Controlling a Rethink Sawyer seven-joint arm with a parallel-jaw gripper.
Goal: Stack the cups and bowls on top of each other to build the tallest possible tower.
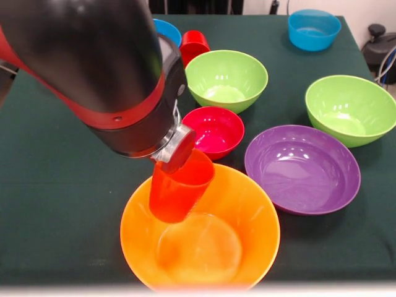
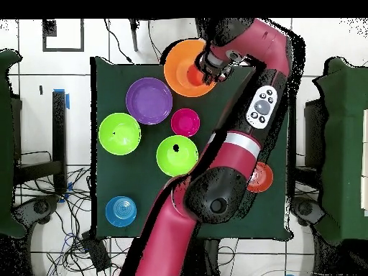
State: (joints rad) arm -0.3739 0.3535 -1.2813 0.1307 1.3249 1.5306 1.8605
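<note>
My gripper point(image 1: 178, 153) reaches down from the upper left and is shut on the rim of a red cup point(image 1: 179, 190). The cup hangs tilted, its base low inside the big orange bowl point(image 1: 133, 230) at the table's near edge. From overhead, the gripper point(image 2: 207, 72) sits over that bowl point(image 2: 176, 66). A small crimson bowl point(image 1: 215, 131) stands just behind the orange one. Beyond it are a lime green bowl point(image 1: 226, 79) and a red cup point(image 1: 193, 43). A wide purple bowl point(image 1: 302, 167) lies to the right.
A second green bowl point(image 1: 351, 108) and a blue bowl point(image 1: 314, 29) stand at the right and far right. Another blue bowl point(image 1: 167, 30) peeks out behind the arm. Overhead, a small orange bowl point(image 2: 261, 177) shows beside the arm's elbow.
</note>
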